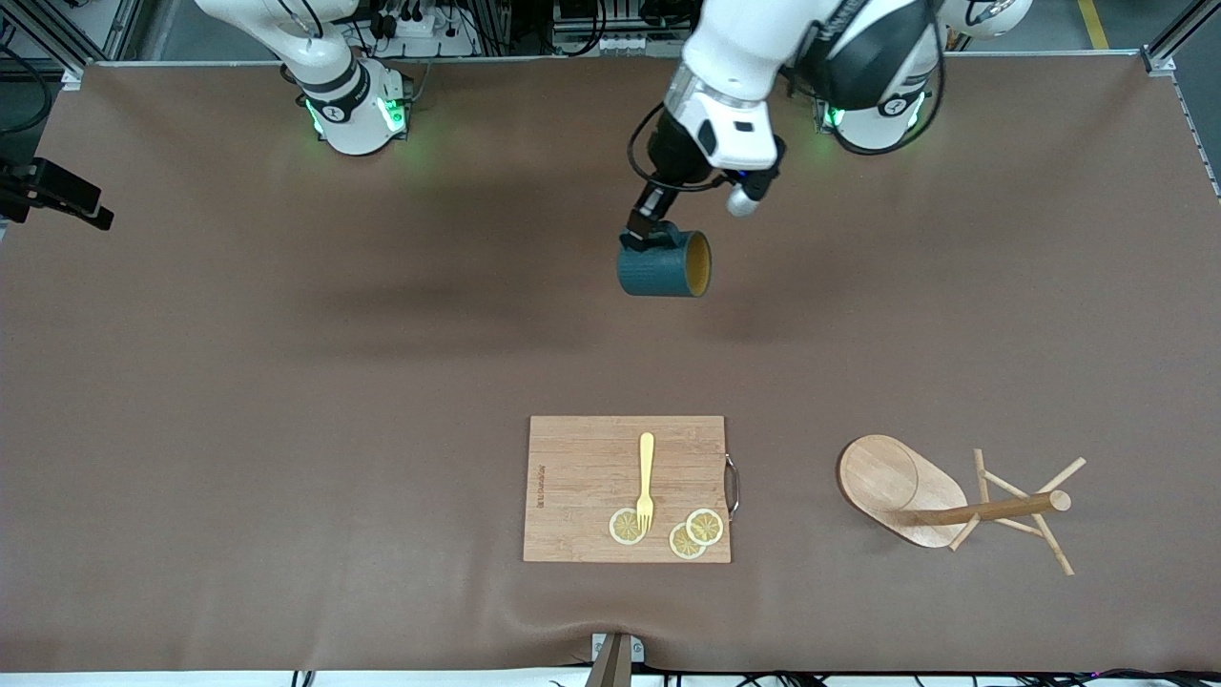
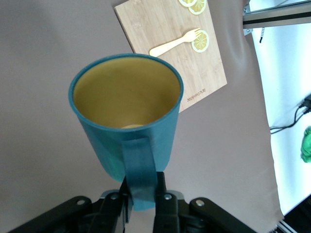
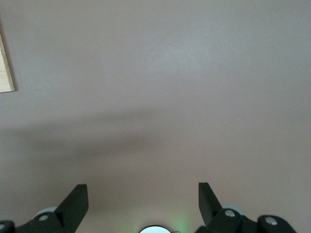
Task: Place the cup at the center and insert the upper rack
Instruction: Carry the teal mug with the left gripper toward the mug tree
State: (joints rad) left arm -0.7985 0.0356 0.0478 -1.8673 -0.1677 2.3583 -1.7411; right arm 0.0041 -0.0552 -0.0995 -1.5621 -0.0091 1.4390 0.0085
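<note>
The dark teal cup (image 1: 663,265) hangs in the air on its side, its yellowish mouth turned toward the left arm's end of the table. My left gripper (image 1: 644,229) is shut on the cup's loop handle. In the left wrist view the cup (image 2: 126,111) fills the middle and the handle runs down between the left gripper (image 2: 142,194)'s fingers. The upper rack (image 1: 916,491), a light wooden mug tree, stands upright on the table toward the left arm's end. My right gripper (image 3: 142,187) stands open over bare table with nothing between its fingers.
A wooden cutting board (image 1: 591,477) lies near the front edge, beside the rack, carrying a yellow fork (image 1: 646,477) and three lemon slices (image 1: 704,526). The board (image 2: 170,29) also shows past the cup's rim, and its corner (image 3: 5,63) shows in the right wrist view. A brown mat covers the table.
</note>
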